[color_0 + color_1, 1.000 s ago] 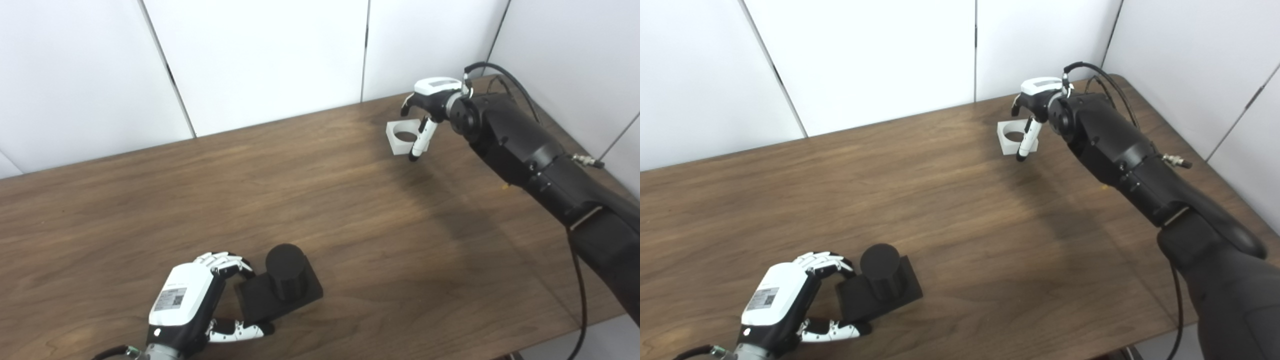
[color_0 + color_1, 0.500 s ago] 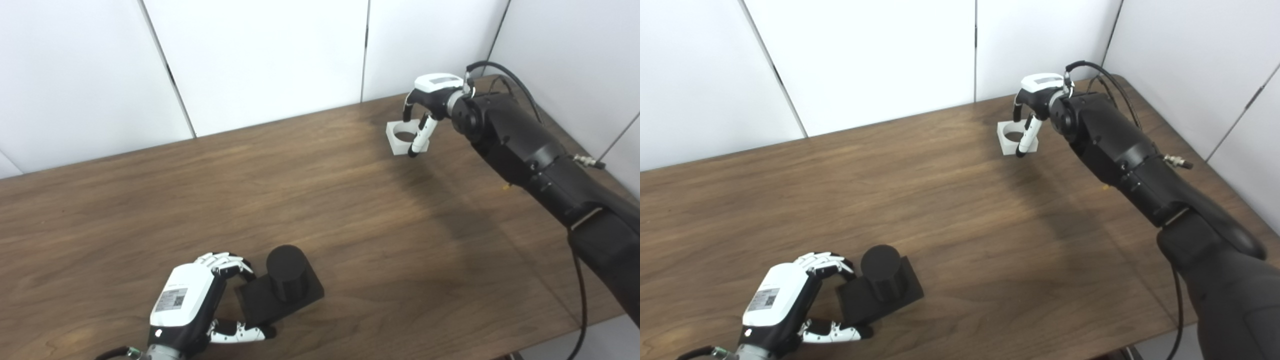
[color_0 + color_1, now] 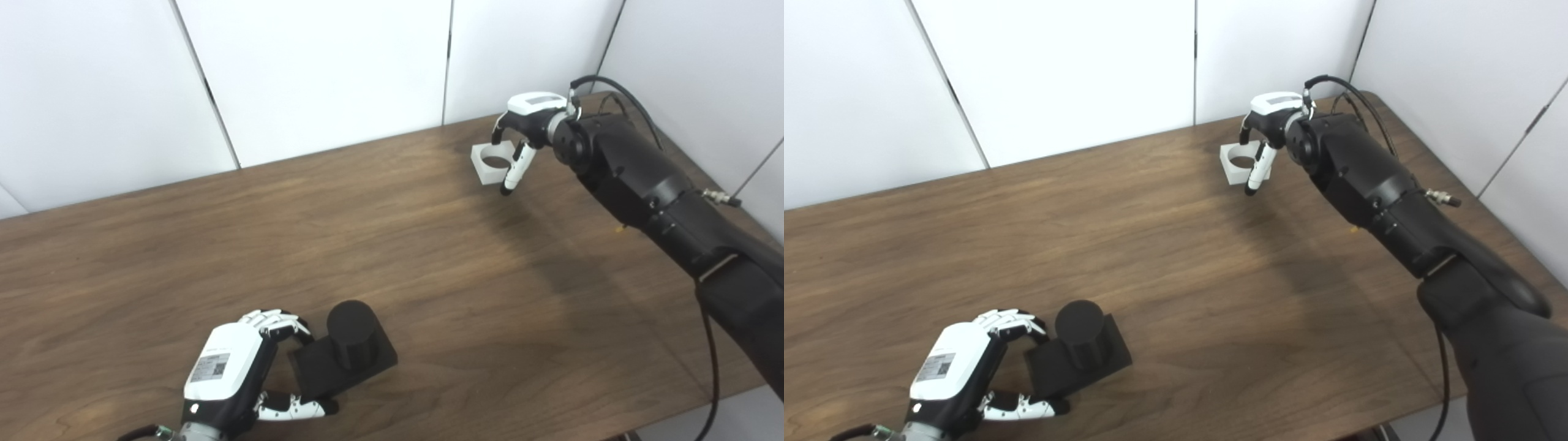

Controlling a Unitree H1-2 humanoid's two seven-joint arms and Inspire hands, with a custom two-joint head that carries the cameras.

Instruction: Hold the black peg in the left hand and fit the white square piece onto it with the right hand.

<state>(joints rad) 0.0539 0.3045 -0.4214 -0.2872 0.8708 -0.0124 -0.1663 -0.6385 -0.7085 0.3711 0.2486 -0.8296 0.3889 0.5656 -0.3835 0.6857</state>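
The black peg (image 3: 350,331), a short cylinder on a square black base, sits near the table's front left. My left hand (image 3: 229,367) is shut on the base's left edge, fingers over the far side and thumb along the near side. At the far right of the table is the white square piece (image 3: 485,174) with a round hole. My right hand (image 3: 528,116) is loosely open over it, fingers behind it and thumb across its near right side. The piece rests on the table surface.
The brown wooden table (image 3: 392,245) spans the view, backed by white wall panels. My black right forearm (image 3: 643,177) and its cable run along the table's right side. The table's front edge passes close below my left hand.
My right hand closed its fingers and thumb briefly at the white piece and opened them slightly again, and the piece has shifted slightly up and left. My left hand and the peg have stayed put.
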